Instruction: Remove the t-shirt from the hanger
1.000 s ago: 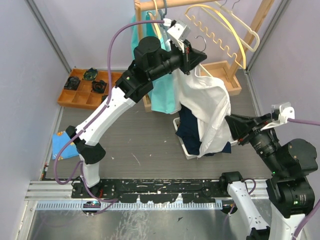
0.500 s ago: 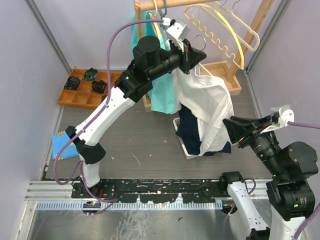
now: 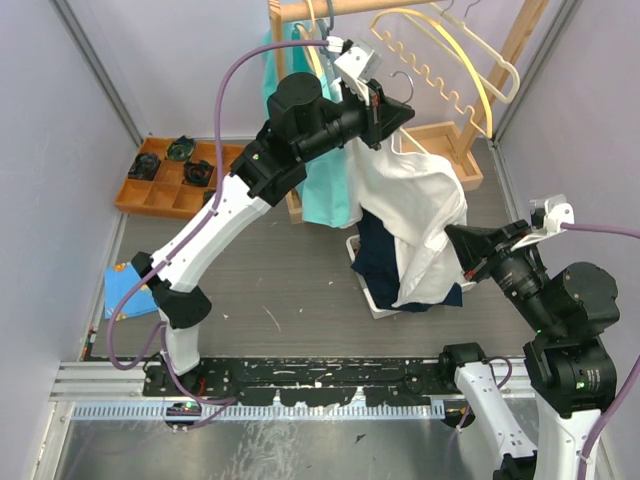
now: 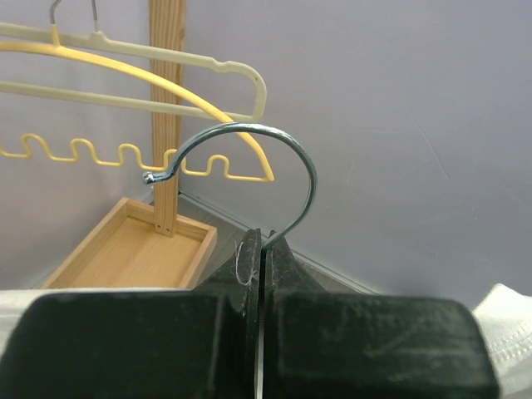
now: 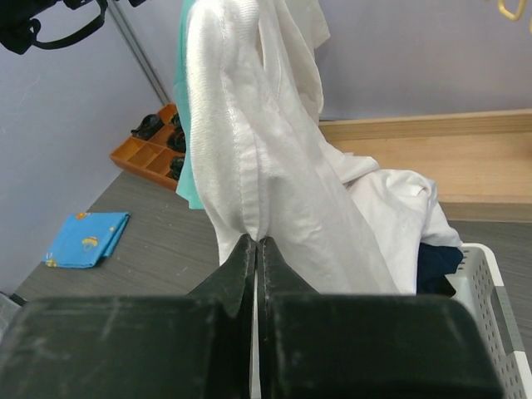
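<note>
A white t-shirt (image 3: pixel 412 200) hangs from a hanger whose metal hook (image 4: pixel 278 154) rises from between my left gripper's (image 4: pixel 262 241) closed jaws. In the top view, the left gripper (image 3: pixel 388 104) holds the hanger high beside the wooden rack. The hanger's body is partly hidden under the cloth. My right gripper (image 5: pixel 258 243) is shut on a fold of the t-shirt's (image 5: pixel 249 133) hanging edge. From above, the right gripper (image 3: pixel 457 241) pinches the shirt's right side over the basket.
A white basket (image 3: pixel 366 296) with dark blue clothing stands under the shirt. A teal garment (image 3: pixel 325 190) and yellow hangers (image 3: pixel 450 60) hang on the wooden rack (image 3: pixel 300 10). An orange compartment tray (image 3: pixel 170 175) and a blue cloth (image 3: pixel 128 288) lie on the left.
My right gripper closed on the shirt's edge. The left arm with the hanger stayed still.
</note>
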Robot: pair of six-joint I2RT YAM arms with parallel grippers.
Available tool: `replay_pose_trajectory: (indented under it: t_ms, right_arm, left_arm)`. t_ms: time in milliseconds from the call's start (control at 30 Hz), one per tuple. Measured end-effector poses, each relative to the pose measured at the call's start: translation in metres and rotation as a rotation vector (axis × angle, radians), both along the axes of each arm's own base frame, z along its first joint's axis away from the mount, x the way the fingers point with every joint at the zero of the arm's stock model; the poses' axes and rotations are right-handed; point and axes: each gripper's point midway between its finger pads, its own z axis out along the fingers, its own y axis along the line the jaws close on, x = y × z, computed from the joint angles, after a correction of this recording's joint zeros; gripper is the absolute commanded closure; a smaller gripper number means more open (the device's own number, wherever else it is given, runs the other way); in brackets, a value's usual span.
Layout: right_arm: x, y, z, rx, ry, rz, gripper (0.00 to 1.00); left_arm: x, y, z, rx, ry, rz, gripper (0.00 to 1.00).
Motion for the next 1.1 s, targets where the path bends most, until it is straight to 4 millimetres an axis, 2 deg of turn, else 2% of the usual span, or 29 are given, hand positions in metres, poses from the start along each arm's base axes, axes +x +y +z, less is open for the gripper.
replay_pose_trajectory:
  t_ms: [167, 433, 700, 800, 1100]
  right_arm:
    - [-0.005, -0.005, -0.005, 0.012, 0.019, -0.033, 0.99]
    - [-0.051, -0.019, -0.027, 0.062, 0.040, -0.101, 0.99]
    - [-0.067, -0.025, -0.049, 0.085, 0.113, -0.142, 1.00]
    - [-0.069, -0.028, -0.048, 0.085, 0.112, -0.157, 1.00]
    - [-0.077, -0.032, -0.020, 0.076, 0.031, -0.166, 0.99]
  left_arm:
    - [0.005, 0.005, 0.001, -0.005, 0.018, 0.046, 1.00]
    - [0.006, 0.007, 0.010, -0.026, 0.024, 0.090, 1.00]
    - [0.013, 0.008, 0.009, -0.037, 0.048, 0.134, 1.00]
    - [0.014, 0.008, 0.007, -0.033, 0.050, 0.141, 1.00]
    - [0.012, 0.008, 0.002, 0.016, 0.025, 0.128, 1.00]
